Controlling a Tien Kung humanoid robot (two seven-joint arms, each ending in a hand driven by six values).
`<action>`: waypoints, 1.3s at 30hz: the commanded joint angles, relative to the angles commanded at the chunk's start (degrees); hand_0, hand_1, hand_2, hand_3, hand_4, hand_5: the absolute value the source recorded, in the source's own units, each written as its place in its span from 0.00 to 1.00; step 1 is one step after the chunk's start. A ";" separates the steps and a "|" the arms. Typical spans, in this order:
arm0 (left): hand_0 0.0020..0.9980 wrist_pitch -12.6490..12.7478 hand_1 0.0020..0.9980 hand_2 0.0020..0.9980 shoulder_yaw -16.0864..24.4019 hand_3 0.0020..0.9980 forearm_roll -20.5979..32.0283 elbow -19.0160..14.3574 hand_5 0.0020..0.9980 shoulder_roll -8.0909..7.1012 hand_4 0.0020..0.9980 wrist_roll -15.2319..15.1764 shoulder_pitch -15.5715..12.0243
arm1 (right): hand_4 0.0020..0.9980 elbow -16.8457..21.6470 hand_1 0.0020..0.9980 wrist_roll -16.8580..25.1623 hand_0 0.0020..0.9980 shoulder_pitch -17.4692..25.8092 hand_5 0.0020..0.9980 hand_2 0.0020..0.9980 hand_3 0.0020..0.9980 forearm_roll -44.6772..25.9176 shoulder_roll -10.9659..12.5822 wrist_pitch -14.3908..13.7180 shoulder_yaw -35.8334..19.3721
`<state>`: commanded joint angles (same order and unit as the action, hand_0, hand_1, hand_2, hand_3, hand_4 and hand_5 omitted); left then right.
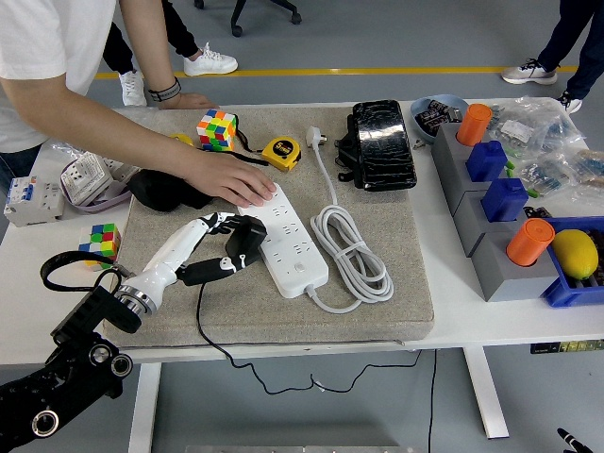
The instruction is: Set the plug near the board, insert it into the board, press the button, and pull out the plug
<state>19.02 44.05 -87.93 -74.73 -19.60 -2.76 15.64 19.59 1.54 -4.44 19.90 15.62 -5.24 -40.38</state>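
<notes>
person's hand (229, 179) hides power strip (286, 241) far end | plug (247, 237) prongs unseen against strip | blue bin (573, 283) cut by right edge | left arm base off-frame

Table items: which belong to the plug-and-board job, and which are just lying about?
In the job: black plug, left hand, white power board, person's hand steadying it.

Lying about: tape measure, two colour cubes, black pouch, lemon.
</notes>
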 joint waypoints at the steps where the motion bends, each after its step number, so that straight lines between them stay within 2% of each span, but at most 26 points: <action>1: 0.76 0.00 0.76 0.79 -0.08 0.80 0.04 0.11 0.74 0.04 1.00 0.07 0.13 | 0.96 -0.01 0.64 -0.01 0.57 -0.01 0.54 0.62 0.55 0.00 0.01 0.00 0.01; 7: 0.76 -0.03 0.76 0.79 -0.16 0.81 -0.04 0.42 0.74 0.23 1.00 0.64 0.47 | 0.96 0.00 0.64 0.00 0.57 -0.01 0.54 0.62 0.55 0.01 0.02 0.00 0.00; 17: 0.75 -0.42 0.76 0.78 -0.36 0.79 -1.15 -0.92 0.74 -0.02 0.99 1.45 0.71 | 0.96 0.01 0.64 0.04 0.57 -0.03 0.54 0.62 0.55 -0.01 0.02 0.00 0.01; 18: 0.74 -0.43 0.73 0.73 -0.43 0.77 -1.30 -1.00 0.73 -0.03 0.98 1.48 0.78 | 0.96 0.00 0.64 0.04 0.57 -0.05 0.54 0.62 0.55 -0.01 0.01 -0.01 -0.03; 31: 0.73 -2.05 0.72 0.71 -1.73 0.75 -3.02 -1.41 0.73 -0.19 0.97 3.96 2.08 | 0.96 0.03 0.64 0.08 0.57 0.00 0.53 0.62 0.55 -0.04 0.05 0.01 -0.04; 39: 0.73 -2.21 0.72 0.71 -2.33 0.75 -3.43 -1.67 0.73 0.03 0.97 4.41 3.12 | 0.96 0.07 0.64 0.11 0.57 -0.06 0.54 0.62 0.55 -0.03 0.10 0.02 -0.13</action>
<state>16.81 41.72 -91.36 -76.40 -19.57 1.65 18.76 19.66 1.65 -4.50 19.87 15.72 -5.22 -40.51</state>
